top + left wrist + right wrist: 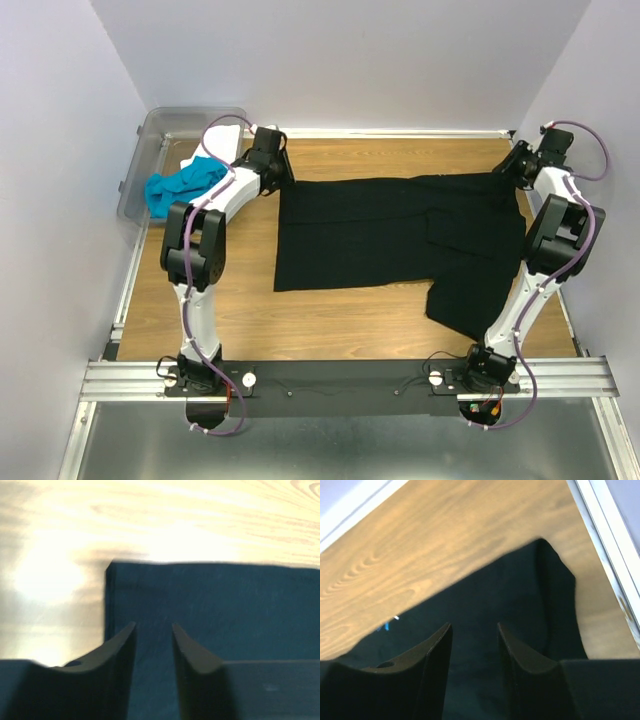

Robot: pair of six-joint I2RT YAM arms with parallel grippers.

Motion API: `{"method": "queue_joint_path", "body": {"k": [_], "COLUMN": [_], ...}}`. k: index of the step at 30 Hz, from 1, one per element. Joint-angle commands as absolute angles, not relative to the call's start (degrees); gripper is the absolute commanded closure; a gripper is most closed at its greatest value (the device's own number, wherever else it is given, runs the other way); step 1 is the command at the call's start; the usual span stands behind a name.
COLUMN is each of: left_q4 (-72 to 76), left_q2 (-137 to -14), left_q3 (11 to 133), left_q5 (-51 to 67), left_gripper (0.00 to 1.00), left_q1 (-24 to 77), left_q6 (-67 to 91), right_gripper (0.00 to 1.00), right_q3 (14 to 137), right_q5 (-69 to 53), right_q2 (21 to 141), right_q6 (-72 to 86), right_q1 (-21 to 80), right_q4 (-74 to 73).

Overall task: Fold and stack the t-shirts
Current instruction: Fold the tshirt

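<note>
At the near edge, the two arm bases sit on a metal rail (120, 375). Beyond it the wooden bench (330, 320) carries the black t-shirt (400, 230). It lies flat across the middle and right of the bench. Its left edge is straight, and one part reaches nearer than the rest at the near right, close to the right arm.

Both arms reach to the shirt's far edge. The left claw (153, 625) is at the shirt's far-left corner. In the left wrist view its two fingers are apart, with dark cloth visible in the gap and nothing pinched between them. That view is blurred, so I cannot tell whether the fingertips touch the cloth.

The right claw (474, 625) is over the far-right corner, near the bench's right rail. Its fingers are also apart, with black cloth beneath them and nothing clamped. A rounded fold of the shirt lies just beyond its right finger.

At the far left, a clear plastic bin (150, 140) stands at the bench's corner. The turquoise t-shirt (180, 188) is bunched in it and spills toward the left arm. The white t-shirt (192, 160) is just behind it, partly hidden by that arm.
</note>
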State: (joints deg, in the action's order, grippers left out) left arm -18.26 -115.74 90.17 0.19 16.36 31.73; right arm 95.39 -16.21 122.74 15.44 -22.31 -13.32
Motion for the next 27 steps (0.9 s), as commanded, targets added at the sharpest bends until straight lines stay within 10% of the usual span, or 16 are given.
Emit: {"method": "queue_joint_path", "body": {"k": [1,27], "left_q4": [-17.2,-21.4], "left_q2": [-121.3,-131.0], "left_q3": [93.9,96.2], "left_q5": [-0.3,3.3], "left_gripper": [0.64,0.81], "left_q1": [17.1,13.9], "left_q6": [30.4,34.7], "right_gripper": [0.52,0.56], "right_q3": [98.7,109.9], "right_q5": [-18.2,-11.1], "right_q2": [126.8,143.0], "right_q6": [17.4,32.0], "right_q1": [-22.3,-27.7], "right_q4": [-13.2,-12.9]}}
